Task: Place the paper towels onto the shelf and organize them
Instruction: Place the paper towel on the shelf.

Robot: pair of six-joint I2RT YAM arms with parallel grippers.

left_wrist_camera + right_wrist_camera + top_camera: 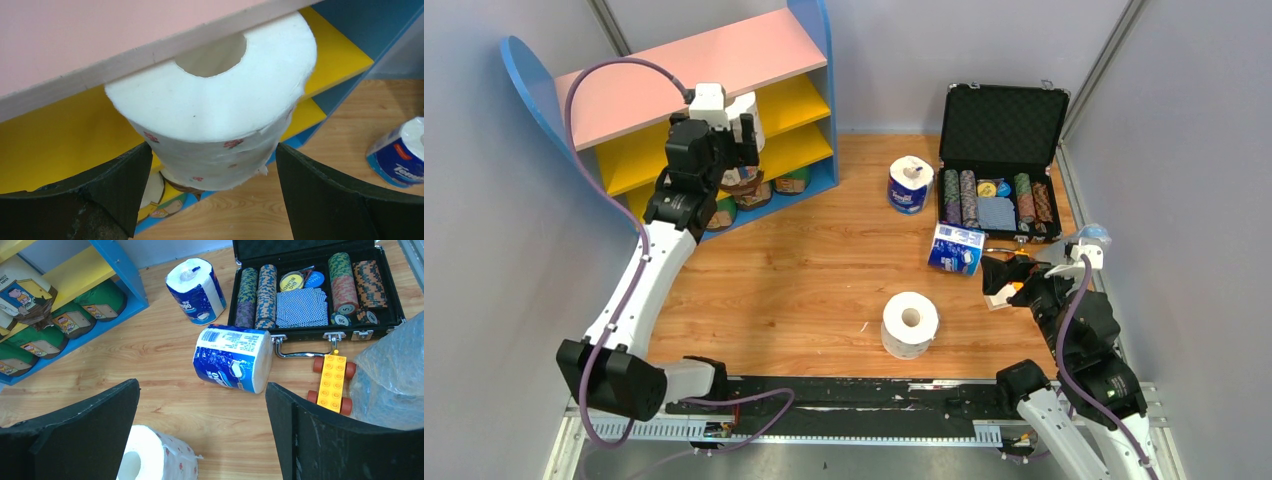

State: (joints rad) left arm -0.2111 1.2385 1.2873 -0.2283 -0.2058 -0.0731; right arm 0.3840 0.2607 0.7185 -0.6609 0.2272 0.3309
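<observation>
Several rolls sit on the shelf (724, 60), a white roll (215, 100) between the left gripper (212, 200)'s spread jaws — three rolls lie on the table (804, 290), right gripper (202, 440) open and empty.

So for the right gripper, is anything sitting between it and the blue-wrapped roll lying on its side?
Nothing visible. In the right wrist view, only bare wooden tabletop lies between the open right gripper and the tipped blue-wrapped roll. The yellow toy car sits off to the right, and the bare white roll lies nearer and to the left, both outside that path.
</observation>
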